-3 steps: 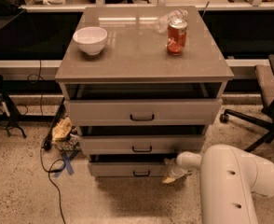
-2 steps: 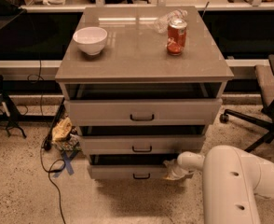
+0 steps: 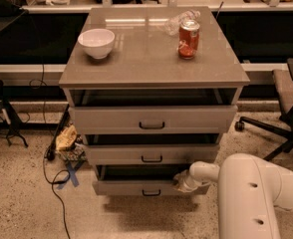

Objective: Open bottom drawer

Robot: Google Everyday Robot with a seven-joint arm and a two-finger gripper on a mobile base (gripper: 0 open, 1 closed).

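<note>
Low down, at the tip of a white arm [image 3: 256, 193] stretching in from the lower right: the fingers [image 3: 182, 182], set against the right end of the bottom drawer [image 3: 131, 187] at its upper edge, touching it. Impossible to tell whether wide or narrow, or clamped on anything. Bottom drawer directly left of the fingers, lowest of three grey-beige fronts, pulled out a little, with a dark gap open above its front. Small black bar handle [image 3: 151, 192] left of the fingers and slightly lower, apart from them. Just above the fingers, the middle drawer [image 3: 186, 154], also out a little; higher again, the top drawer [image 3: 196, 118], widest of the three, likewise ajar. Far above the fingers, the grey worktop [image 3: 146, 66], carrying a red can [image 3: 188, 39] nearly straight above them and upright, a crumpled clear plastic piece [image 3: 179, 19] just behind the can, and a white bowl [image 3: 96, 43] well off to the upper left. On the speckled floor left of the fingers, beyond the bottom drawer's far end: a blue tape cross [image 3: 69, 176] and, higher up, a heap of crumpled wrappers [image 3: 67, 138] beside the drawers. To the upper right of the fingers, a dark office chair [image 3: 291, 108] on casters, well apart from the drawers.
</note>
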